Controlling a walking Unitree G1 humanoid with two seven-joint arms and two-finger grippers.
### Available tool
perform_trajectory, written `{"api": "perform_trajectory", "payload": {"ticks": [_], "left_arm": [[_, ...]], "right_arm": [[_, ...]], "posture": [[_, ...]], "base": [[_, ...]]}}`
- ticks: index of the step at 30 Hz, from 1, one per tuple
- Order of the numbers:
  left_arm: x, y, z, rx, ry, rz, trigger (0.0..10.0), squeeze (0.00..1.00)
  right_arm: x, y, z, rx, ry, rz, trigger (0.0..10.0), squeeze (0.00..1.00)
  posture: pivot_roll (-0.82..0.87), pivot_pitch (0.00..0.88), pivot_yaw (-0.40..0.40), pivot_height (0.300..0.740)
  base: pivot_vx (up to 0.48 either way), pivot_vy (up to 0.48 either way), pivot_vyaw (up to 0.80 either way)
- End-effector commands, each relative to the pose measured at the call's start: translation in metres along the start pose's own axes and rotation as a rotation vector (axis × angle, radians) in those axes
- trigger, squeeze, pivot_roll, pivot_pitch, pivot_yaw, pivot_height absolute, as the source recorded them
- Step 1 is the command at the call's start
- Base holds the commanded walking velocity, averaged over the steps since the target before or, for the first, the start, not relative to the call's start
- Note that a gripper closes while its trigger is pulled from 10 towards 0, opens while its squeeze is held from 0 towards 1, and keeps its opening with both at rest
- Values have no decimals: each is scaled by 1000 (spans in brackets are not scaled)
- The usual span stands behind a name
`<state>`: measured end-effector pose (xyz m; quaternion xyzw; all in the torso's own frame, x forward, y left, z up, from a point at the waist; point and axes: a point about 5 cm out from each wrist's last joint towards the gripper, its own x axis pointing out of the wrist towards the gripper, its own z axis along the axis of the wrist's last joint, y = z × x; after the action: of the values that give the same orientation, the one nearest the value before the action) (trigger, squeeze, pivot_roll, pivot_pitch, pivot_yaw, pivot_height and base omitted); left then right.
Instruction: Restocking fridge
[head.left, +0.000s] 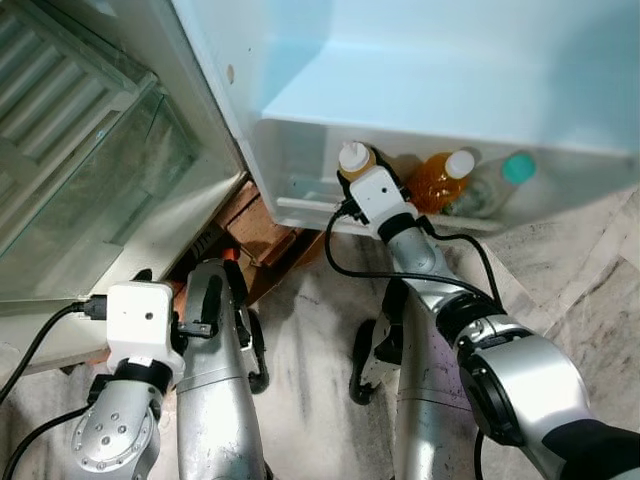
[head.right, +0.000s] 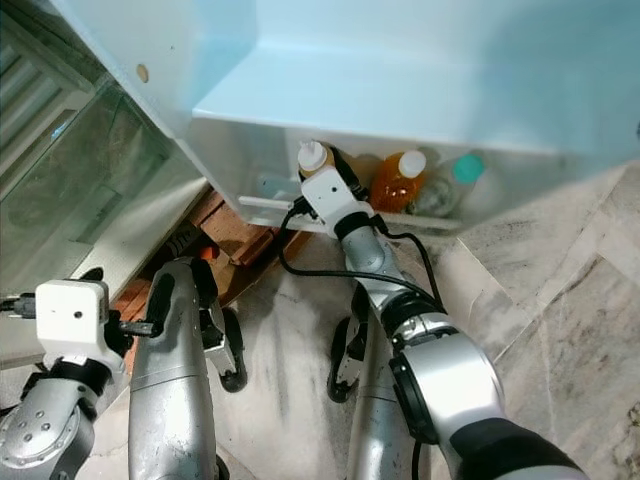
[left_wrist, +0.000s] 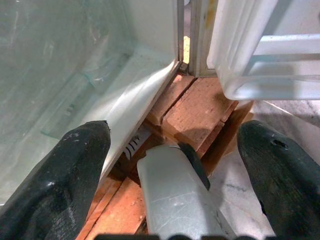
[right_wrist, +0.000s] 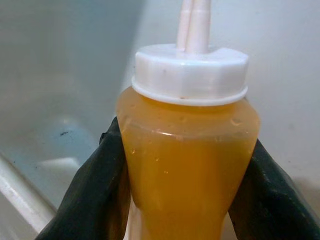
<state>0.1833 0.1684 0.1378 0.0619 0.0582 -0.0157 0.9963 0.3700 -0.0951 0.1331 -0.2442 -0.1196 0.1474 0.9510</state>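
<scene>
Right claw (right_wrist: 185, 200) clamps an orange squeeze bottle (right_wrist: 187, 165), white nozzle cap at twelve o'clock; left claw (left_wrist: 172, 170) hangs apart

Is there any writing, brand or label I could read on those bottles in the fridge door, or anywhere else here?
None can be read.
Orange squeeze bottle held in the right end effector: no label or print.
Second orange bottle and the teal-capped bottle on the door shelf: no legible text.
White camera box by the left end effector: blank.
</scene>
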Motion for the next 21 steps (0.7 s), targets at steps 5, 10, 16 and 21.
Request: {"api": "perform_trajectory", "payload": {"ticks": [5,10,16,21], "left_arm": [[3,1,-9,7,38,5,10000,0],[11,1,-7,9,22,-1,10000,0],[20,2,-4,16,-2,-6,10000,0],[31,3,-4,19,-13,-9,10000,0]], "right_arm": [[-13,-24,-24,123,128,-203,10000,576],[-11,-34,-22,155,121,-294,10000,1000],[2,-47,1,116,25,-316,10000,1000],[13,-55,14,116,-2,-317,10000,1000]], "posture": [[241,484,-17,539],[241,461,-10,539],[237,426,-3,539],[226,389,-7,539]], "base": [[0,0,0],[0,0,0],[0,0,0],[0,0,0]]}}
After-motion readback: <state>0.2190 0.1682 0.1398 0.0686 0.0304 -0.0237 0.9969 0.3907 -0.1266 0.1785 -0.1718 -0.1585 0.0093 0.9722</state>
